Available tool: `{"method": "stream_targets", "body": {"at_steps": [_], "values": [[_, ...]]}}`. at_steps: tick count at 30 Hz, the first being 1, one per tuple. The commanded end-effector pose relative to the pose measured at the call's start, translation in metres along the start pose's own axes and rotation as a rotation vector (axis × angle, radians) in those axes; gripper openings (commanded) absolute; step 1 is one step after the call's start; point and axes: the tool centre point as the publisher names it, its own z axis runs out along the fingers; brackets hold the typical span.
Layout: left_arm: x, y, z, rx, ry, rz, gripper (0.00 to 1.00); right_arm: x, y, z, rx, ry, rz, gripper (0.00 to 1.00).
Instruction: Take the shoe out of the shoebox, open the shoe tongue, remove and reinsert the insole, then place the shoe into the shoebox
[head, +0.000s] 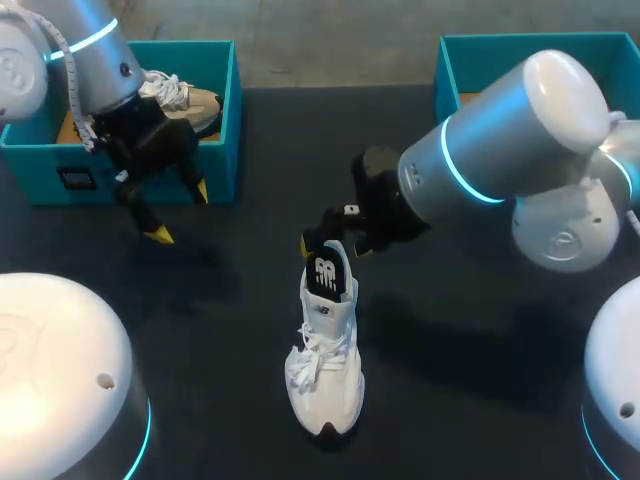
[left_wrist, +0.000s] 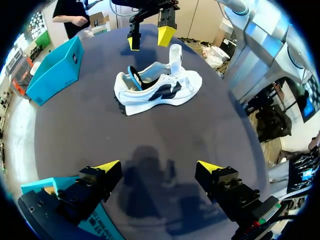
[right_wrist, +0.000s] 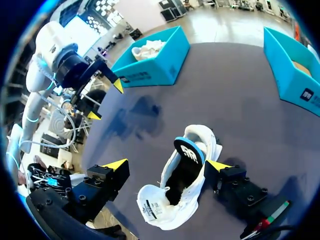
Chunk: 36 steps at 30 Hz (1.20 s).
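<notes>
Two tools: left tool and right tool, both spread wide, nothing held in either.
Hidden: right shoebox at the far bench edge, largely behind the right arm, inside partly in sight.
Cut off: left shoebox, teal, partly covered by the left arm; second shoe inside it, pale, only partly showing.
Hard to make out: dark, blue-edged piece standing up at the heel end, pale mark on it; insole or lining, impossible to tell. Contact between the right tool's fingers and the shoe, likewise impossible to tell.
Shoe: white, upright on its sole at mid-bench, outside both boxes, toe towards the robot; dark mark on the side, white laces loose, tongue lifted upright.
Right tool's place: over the shoe's heel end, one finger out to each side.
Left tool's place: above bare bench just in front of the left shoebox, well apart from the shoe.
</notes>
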Motion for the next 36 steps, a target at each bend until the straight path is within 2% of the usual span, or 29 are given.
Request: {"method": "stream_targets", "body": {"at_steps": [1, 2, 4, 6, 7, 9, 10, 12, 14, 18, 27, 29, 30, 32, 34, 36], "values": [[0.001, 0.0, 0.001, -0.003, -0.002, 0.0, 1.0, 0.001, -0.002, -0.001, -0.005, -0.006, 0.002, 1.0], [-0.001, -0.001, 0.003, -0.009, 0.017, 0.016, 1.0, 0.005, 0.003, 0.005, 0.0, -0.002, -0.035, 1.0], [-0.003, 0.001, 0.004, 0.019, 0.087, 0.116, 1.0, 0.009, 0.008, 0.012, 0.007, -0.068, -0.078, 1.0], [-0.006, 0.006, 0.004, -0.005, 0.118, 0.148, 1.0, 0.011, 0.01, 0.015, -0.004, -0.072, -0.122, 1.0], [-0.008, 0.009, 0.004, -0.011, 0.13, 0.173, 1.0, 0.01, 0.011, 0.017, 0.01, -0.116, -0.129, 1.0], [-0.009, 0.014, 0.001, -0.031, 0.136, 0.199, 1.0, 0.01, 0.011, 0.02, 0.01, -0.123, -0.135, 1.0], [-0.01, 0.016, -0.001, -0.038, 0.14, 0.218, 1.0, 0.01, 0.011, 0.021, 0.023, -0.161, -0.122, 1.0], [-0.01, 0.021, -0.008, -0.064, 0.131, 0.253, 1.0, 0.01, 0.01, 0.024, 0.033, -0.18, -0.104, 1.0], [-0.006, 0.026, -0.015, -0.112, 0.115, 0.336, 1.0, 0.008, 0.007, 0.026, 0.056, -0.256, -0.05, 1.0], [-0.005, 0.035, -0.029, -0.176, 0.089, 0.389, 1.0, 0.009, 0.0, 0.028, 0.033, -0.311, -0.013, 1.0], [-0.015, 0.061, -0.057, -0.162, 0.071, 0.429, 1.0, 0.013, -0.01, 0.032, -0.01, -0.388, 0.008, 1.0], [-0.015, 0.063, -0.06, -0.168, 0.066, 0.433, 1.0, 0.012, -0.011, 0.03, -0.008, -0.403, 0.021, 0.49], [-0.017, 0.065, -0.062, -0.176, 0.064, 0.428, 1.0, 0.012, -0.012, 0.029, -0.002, -0.413, 0.026, 0.42], [-0.019, 0.068, -0.066, -0.186, 0.066, 0.436, 1.0, 0.011, -0.012, 0.027, 0.007, -0.437, 0.043, 0.18], [-0.024, 0.07, -0.07, -0.191, 0.067, 0.436, 1.0, 0.01, -0.011, 0.026, 0.009, -0.442, 0.046, 0.0], [-0.029, 0.073, -0.074, -0.196, 0.068, 0.441, 1.0, 0.009, -0.009, 0.025, 0.006, -0.444, 0.054, 0.0]]}}
